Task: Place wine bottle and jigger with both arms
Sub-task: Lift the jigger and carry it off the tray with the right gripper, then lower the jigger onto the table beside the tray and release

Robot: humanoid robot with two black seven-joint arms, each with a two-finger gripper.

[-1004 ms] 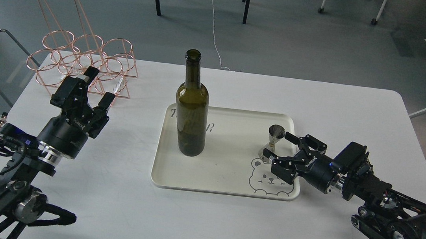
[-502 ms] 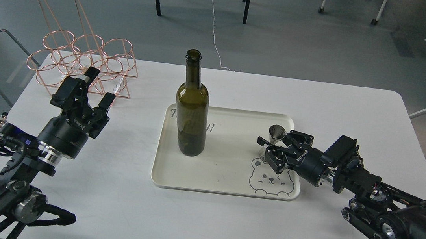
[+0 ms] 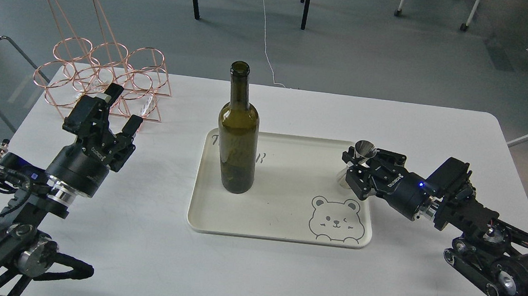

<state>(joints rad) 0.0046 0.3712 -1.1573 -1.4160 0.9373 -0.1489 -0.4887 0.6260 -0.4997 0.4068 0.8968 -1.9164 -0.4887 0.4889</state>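
On the table [image 3: 255,274] a tray [image 3: 281,218] sits centrally with the wine bottle [image 3: 237,140] upright on its left half, the jigger [image 3: 360,160] at its right edge, a wire rack [image 3: 99,77] far left behind.

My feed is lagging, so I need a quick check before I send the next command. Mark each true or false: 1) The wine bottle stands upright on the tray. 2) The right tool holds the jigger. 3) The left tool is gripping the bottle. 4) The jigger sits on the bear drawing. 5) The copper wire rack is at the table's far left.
1) True: the wine bottle stands upright on the tray.
2) True: the right tool is shut on the jigger.
3) False: the left tool is open, well apart from the bottle.
4) False: it is at the tray's right edge, beyond the bear drawing.
5) True: the copper wire rack is there.
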